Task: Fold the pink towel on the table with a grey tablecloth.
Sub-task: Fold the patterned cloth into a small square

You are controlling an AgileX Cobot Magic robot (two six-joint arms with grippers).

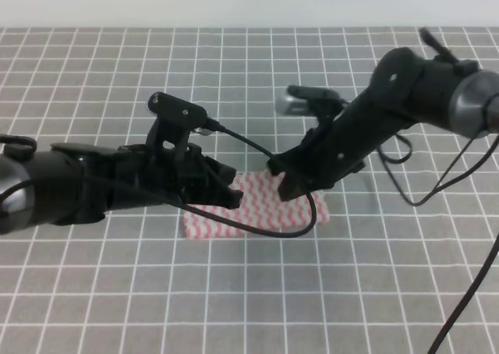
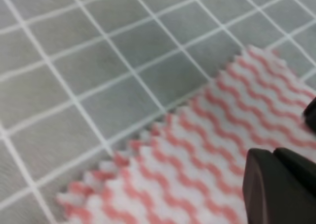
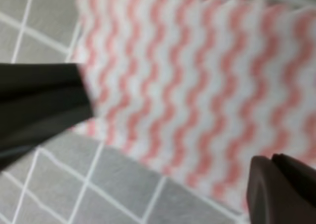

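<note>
- Exterior high: the pink towel (image 1: 257,207) lies flat at centre of the grey tablecloth (image 1: 234,292). The left gripper (image 1: 226,189) hovers at its 9 o'clock edge and the right gripper (image 1: 287,181) at 1 o'clock. Whether either is clenched cannot be told. Pinching matching corners would likely fold best.
- Left wrist: two fingertips show over the towel's striped surface.
- Right wrist: two fingers (image 3: 39,100) appear spread, gripping nothing. No writing is legible.

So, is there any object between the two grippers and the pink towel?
Nothing visible. The left gripper and the right gripper are both right at the pink towel, which lies on the grey tablecloth. Only the left arm's cable drapes over the towel.
</note>
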